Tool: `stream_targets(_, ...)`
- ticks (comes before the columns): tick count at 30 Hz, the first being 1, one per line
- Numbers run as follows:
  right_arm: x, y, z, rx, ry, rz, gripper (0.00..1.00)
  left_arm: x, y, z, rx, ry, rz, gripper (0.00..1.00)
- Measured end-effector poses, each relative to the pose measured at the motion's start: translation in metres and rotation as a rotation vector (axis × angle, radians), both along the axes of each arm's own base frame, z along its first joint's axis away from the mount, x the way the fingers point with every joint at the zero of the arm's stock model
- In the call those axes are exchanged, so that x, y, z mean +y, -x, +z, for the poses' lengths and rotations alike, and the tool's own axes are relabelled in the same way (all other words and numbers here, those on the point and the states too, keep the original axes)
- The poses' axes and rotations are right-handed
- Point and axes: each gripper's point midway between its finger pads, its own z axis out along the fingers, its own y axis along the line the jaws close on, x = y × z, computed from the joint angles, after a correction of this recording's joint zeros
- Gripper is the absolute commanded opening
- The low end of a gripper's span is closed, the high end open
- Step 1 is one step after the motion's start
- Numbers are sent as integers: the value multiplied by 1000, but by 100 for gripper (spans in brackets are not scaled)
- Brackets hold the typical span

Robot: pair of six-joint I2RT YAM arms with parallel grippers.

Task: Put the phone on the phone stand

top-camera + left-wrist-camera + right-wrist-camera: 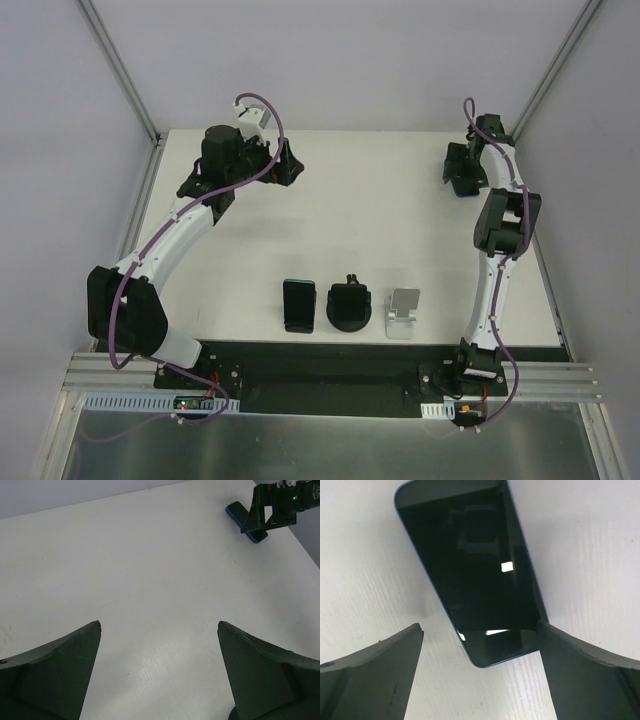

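A blue-edged phone (pixel 470 570) with a dark screen lies flat on the white table at the far right (pixel 467 191). My right gripper (pixel 479 626) hangs just over its near end, open, one finger on each side, with the right fingertip (pixel 555 640) at the phone's edge. The left wrist view shows this phone (pixel 236 513) under the right gripper (pixel 261 524). A silver phone stand (pixel 404 313) sits near the front edge. My left gripper (pixel 159 624) is open over bare table at the far left (pixel 240 182).
A second dark phone (pixel 298 304) lies near the front edge. Beside it stands a black round holder (pixel 349 305), left of the silver stand. The table (pixel 380 220) ends at grey walls on the left, right and back.
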Motion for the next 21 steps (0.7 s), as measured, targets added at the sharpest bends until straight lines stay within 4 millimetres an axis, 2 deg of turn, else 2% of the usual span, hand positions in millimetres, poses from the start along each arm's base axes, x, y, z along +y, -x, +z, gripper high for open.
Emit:
stream_targets(7, 14, -5, -5, 34, 86, 60, 97, -1, 0, 0, 0, 1, -4, 99)
stream_targets(21, 2, -10, -6, -12, 123, 22, 97, -4, 2, 0, 4, 10, -24, 99)
